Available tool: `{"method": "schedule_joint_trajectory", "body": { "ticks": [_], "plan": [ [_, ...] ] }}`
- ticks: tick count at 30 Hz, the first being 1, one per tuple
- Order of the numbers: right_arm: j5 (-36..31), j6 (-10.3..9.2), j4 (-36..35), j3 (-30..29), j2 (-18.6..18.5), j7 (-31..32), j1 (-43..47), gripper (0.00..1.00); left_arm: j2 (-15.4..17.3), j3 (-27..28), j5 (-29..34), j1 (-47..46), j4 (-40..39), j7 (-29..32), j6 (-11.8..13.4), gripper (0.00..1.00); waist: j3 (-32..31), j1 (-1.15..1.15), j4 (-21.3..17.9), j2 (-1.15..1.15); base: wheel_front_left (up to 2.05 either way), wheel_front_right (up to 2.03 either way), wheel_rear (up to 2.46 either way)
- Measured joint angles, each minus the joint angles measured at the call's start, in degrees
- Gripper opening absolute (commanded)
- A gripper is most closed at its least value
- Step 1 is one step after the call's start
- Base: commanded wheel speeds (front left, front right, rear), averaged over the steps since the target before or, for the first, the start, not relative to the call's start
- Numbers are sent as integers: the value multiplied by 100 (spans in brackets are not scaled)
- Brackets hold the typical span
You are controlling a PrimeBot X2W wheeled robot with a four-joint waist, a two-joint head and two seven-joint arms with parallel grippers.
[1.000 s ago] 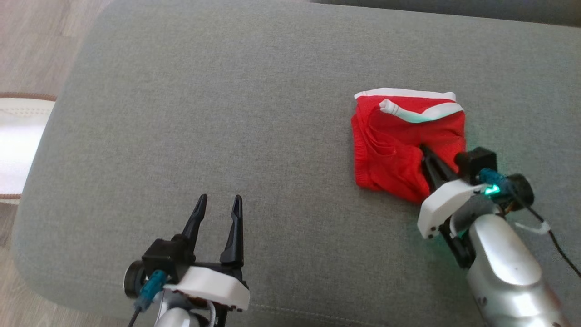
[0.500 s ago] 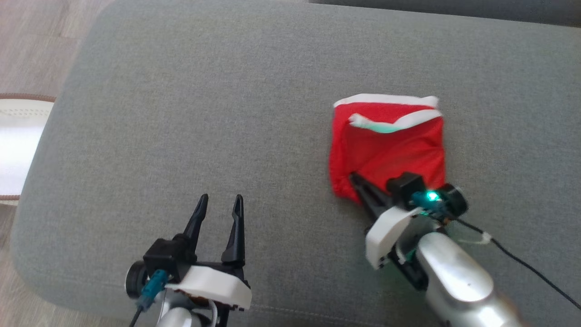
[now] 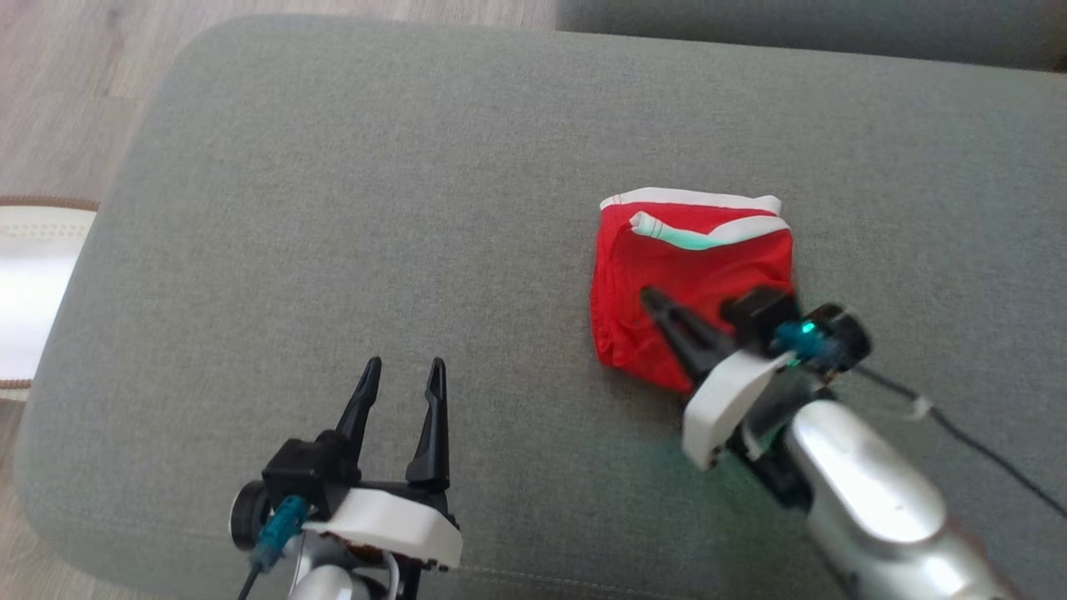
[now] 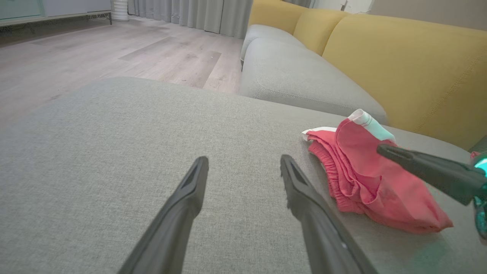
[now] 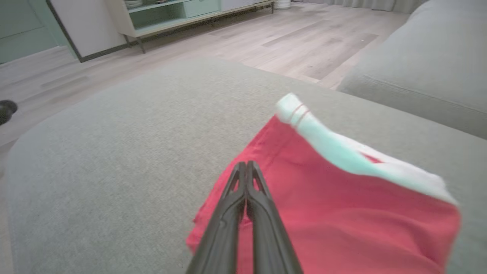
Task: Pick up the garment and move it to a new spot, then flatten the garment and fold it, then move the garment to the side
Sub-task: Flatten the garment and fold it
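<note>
The garment [image 3: 692, 267] is a pair of red shorts with white leg hems, lying loosely folded and rumpled on the right half of the grey cushion [image 3: 333, 208]. My right gripper [image 3: 646, 296] is shut, its fingers pressed together and lying over the shorts' near-left part. In the right wrist view the shut tips [image 5: 246, 164] show no cloth between them, and the red fabric [image 5: 342, 213] spreads below and to the right. My left gripper [image 3: 403, 367] stands open near the front edge, well left of the shorts [image 4: 365, 182], with nothing between its fingers [image 4: 194, 182].
A second grey seat cushion [image 4: 296, 76] and yellow backrests [image 4: 399, 68] lie beyond the shorts. Wooden floor [image 3: 75, 75] and a white object [image 3: 33, 250] border the cushion's left edge. A black cable [image 3: 992, 450] trails from my right wrist.
My right gripper slid the shorts leftward across the cushion, then its shut fingers rose over the fabric. The head camera shifted slightly. The left arm stayed still.
</note>
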Motion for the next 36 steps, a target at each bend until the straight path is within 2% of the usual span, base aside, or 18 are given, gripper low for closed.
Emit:
{"method": "schedule_joint_trajectory", "body": {
  "ticks": [5,9,18,28,33,36],
  "plan": [
    [36,0,-487,-330,-300,600,2,0,0,-11,-1,2,-35,0,-1,100,34,0,-4,0,0,0,0],
    [34,0,-598,-466,-543,998,-18,0,0,-81,-71,-16,-71,0,-4,100,178,0,76,0,0,0,0],
    [4,0,-80,-487,-884,1588,-843,0,-8,-402,-260,-359,-153,0,8,100,603,0,525,0,0,0,0],
    [19,0,987,-508,-865,1497,-1555,0,-14,-604,-413,-545,-166,0,94,100,874,1,959,0,0,0,0],
    [-26,0,1332,-619,-633,935,-1612,0,-15,-560,-409,-546,-159,0,120,100,695,0,928,0,0,0,0],
    [-125,0,1373,-837,-454,382,-1594,0,-16,-465,-347,-504,-129,0,121,100,502,0,828,0,0,0,0]
  ]
}}
